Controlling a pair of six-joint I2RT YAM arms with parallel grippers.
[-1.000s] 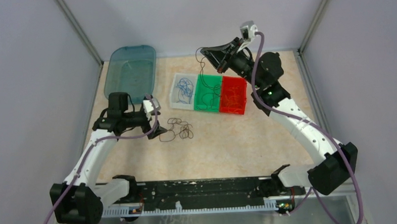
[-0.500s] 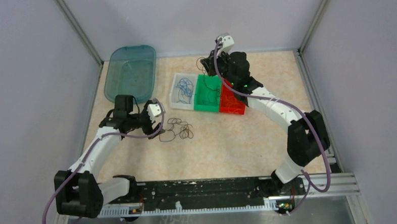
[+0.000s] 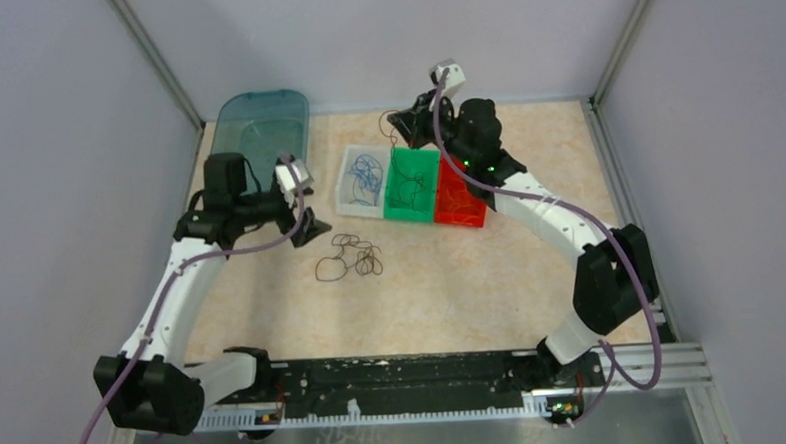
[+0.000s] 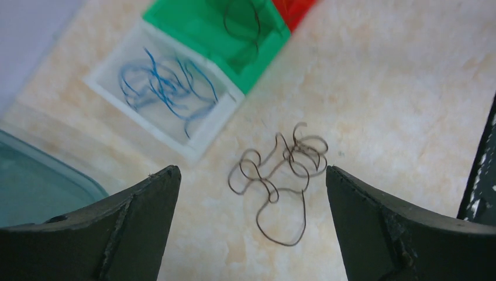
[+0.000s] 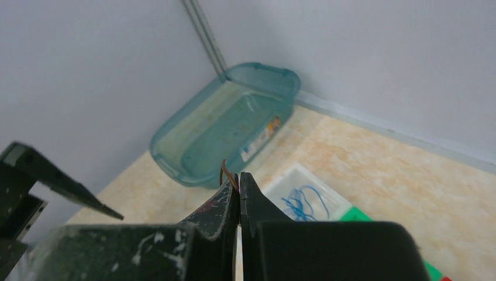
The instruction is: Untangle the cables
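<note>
Blue hair-thin wires (image 4: 166, 85) lie sorted in white plastic bin (image 4: 205, 137); dark wire (image 4: 259, 23) in green plastic bin (image 4: 193, 23). Right gripper (image 5: 237, 187) pinches dark strand (image 5: 224, 171). Dark curly tangle (image 4: 281, 170) remains on beige tabletop (image 4: 380, 88), unsorted; left gripper (image 4: 250, 171) hovers above, fingers spread wide.

A teal translucent tub (image 3: 260, 138) sits at the table's (image 3: 472, 279) far-left corner. A clear bin (image 3: 344, 187), a green bin (image 3: 400, 206) and a red bin (image 3: 465, 219) stand touching in a row.
</note>
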